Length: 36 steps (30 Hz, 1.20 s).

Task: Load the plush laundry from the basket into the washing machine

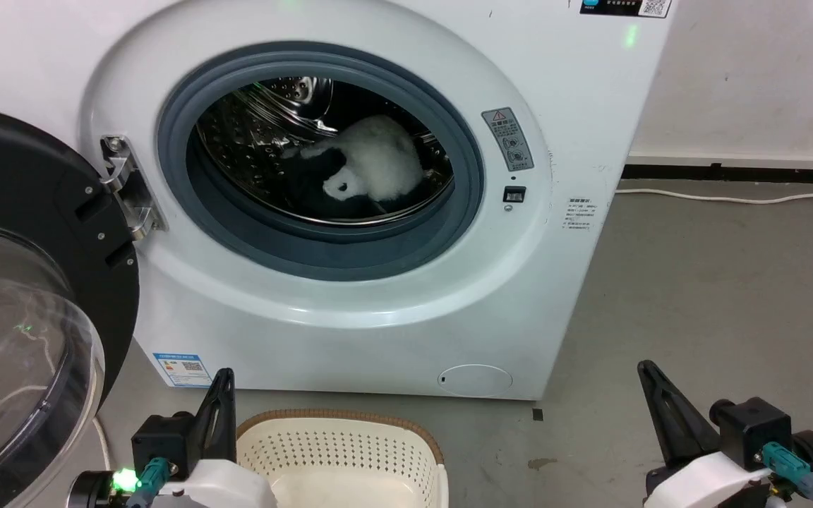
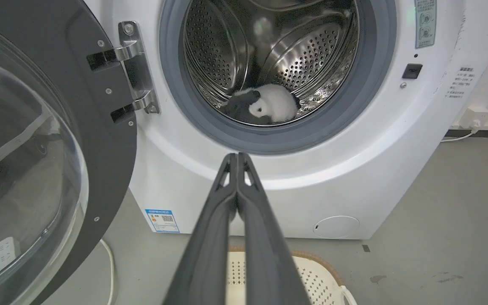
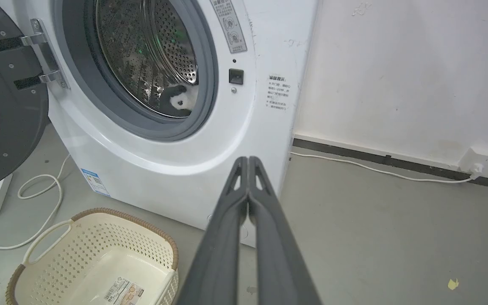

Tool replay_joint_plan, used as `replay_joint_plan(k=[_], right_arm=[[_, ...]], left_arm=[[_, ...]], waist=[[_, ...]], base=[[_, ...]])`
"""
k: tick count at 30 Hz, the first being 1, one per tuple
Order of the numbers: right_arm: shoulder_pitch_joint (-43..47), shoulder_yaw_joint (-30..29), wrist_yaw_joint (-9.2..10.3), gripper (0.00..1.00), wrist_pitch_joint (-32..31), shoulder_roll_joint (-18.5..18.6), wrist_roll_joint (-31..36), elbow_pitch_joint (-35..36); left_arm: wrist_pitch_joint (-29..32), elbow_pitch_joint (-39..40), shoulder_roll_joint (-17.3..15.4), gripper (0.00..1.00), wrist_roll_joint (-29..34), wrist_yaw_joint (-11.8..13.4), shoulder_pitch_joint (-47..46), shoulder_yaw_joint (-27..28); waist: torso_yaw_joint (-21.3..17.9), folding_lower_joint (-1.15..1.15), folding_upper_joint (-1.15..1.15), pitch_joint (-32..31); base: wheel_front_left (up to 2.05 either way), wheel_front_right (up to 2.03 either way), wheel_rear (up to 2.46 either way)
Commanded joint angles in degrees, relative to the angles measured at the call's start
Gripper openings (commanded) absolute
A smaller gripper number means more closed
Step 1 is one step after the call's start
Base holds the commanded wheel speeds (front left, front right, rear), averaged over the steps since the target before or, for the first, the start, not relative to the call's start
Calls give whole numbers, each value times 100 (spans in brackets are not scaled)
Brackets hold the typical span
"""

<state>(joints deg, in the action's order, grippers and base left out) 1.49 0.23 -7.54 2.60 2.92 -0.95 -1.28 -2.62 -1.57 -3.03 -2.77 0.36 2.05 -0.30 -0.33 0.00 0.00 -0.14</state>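
Left gripper (image 2: 236,157): long, dark, jaws pressed together with nothing between them.
Right gripper (image 3: 248,161): the same, jaws closed and empty.
Basket (image 3: 142,222): oval, cream perforated plastic with a brown woven rim. It stands on the grey floor (image 1: 696,296) just before the washing machine (image 1: 350,310). A printed sticker (image 3: 123,292) is on its base, text too small to read.
Washing machine: white front-loader. A blue-edged label (image 1: 182,369) with a QR code sits at lower left, a grey warning label (image 1: 507,139) with a triangle right of the opening; the writing is illegible.
Door (image 1: 32,176): round, black rim, clear glass bowl, open to the left on a steel hinge (image 1: 128,187).
Gasket (image 1: 350,257): grey rubber.
Drum (image 2: 311,51): perforated steel.
Plush laundry (image 1: 378,166): fluffy, lying on the drum bottom, long axis across the opening. Black limbs left, white body right, dark-spotted face toward the opening.
White cable (image 1: 731,198): along the foot of the wall (image 1: 752,70).
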Motion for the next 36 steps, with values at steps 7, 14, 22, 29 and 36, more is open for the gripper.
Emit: replay_joint_plan(k=[7, 14, 22, 29, 36], right_arm=[[-109, -16, 5, 0, -93, -4, 50, 69], [-128, -19, 5, 0, -175, -4, 72, 98], [-149, -23, 5, 0, -260, -4, 95, 128], [-149, -23, 5, 0, -260, -4, 95, 128], [-149, -23, 5, 0, -260, -4, 95, 128]], left_arm=[[95, 74, 7, 0, 118, -15, -135, 22], [177, 115, 11, 0, 196, -25, -169, 26], [262, 157, 15, 0, 277, -36, -205, 30], [262, 157, 15, 0, 277, -36, -205, 30], [262, 157, 15, 0, 277, -36, -205, 30]], waist=[[11, 0, 0, 4], [22, 0, 0, 9], [33, 0, 0, 14], [33, 0, 0, 14], [33, 0, 0, 14]], base=[[0, 0, 0], [0, 0, 0], [0, 0, 0], [0, 0, 0], [0, 0, 0]])
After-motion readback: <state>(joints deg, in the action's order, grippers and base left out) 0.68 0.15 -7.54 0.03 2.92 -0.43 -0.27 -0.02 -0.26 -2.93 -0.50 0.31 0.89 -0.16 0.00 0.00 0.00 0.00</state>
